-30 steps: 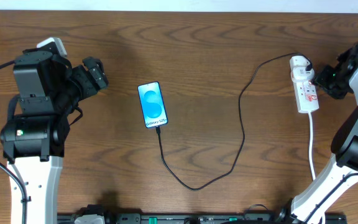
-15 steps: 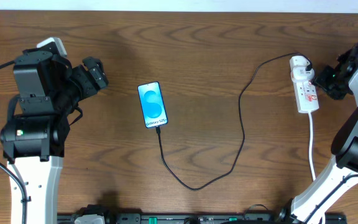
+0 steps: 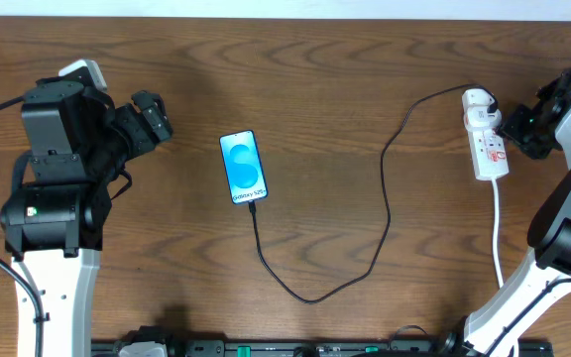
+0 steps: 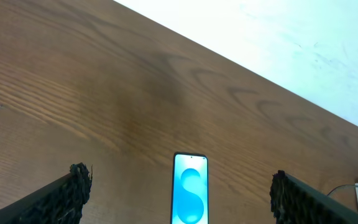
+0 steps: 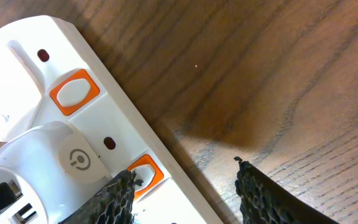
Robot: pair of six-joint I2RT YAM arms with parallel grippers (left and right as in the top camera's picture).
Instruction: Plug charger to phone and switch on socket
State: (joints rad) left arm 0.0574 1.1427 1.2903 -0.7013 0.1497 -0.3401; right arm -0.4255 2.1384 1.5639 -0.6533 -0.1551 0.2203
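Standing at the far left of the dark brown wooden worktop (image 3: pixel 365 59), the black-and-white left arm (image 3: pixel 53 198) points its jaws toward the middle. The jaws are spread wide and hold nothing. In the left wrist view the two black textured fingertips (image 4: pixel 73 190) sit at opposite edges of the picture, with bare wood and the distant phone between them.

Right of that arm and well apart from it lies the slim rectangular smartphone with a bright blue screen (image 3: pixel 243 167). It is flat on the worktop and face up, with its white lettering at the near end. The long thin black charger cable (image 3: pixel 310 298) meets the phone's near edge, and its tip appears seated there. From the phone the cable runs toward the near side of the worktop, curves right, then climbs toward the far side and bends over to the white adapter (image 3: pixel 476 99). This adapter is plugged into the rounded far end of the narrow white power strip (image 3: pixel 488 149).

The strip lies near the right edge, and its thick white cord (image 3: pixel 498 228) trails toward the near side. The right arm (image 3: pixel 563 218) holds its jaws just beside the strip. They are partly open and grip nothing. In the right wrist view one black fingertip (image 5: pixel 120 199) lies over an orange rocker switch (image 5: pixel 145 169). The other fingertip is over bare wood past the strip's edge. A second orange switch (image 5: pixel 74 91) is uncovered.
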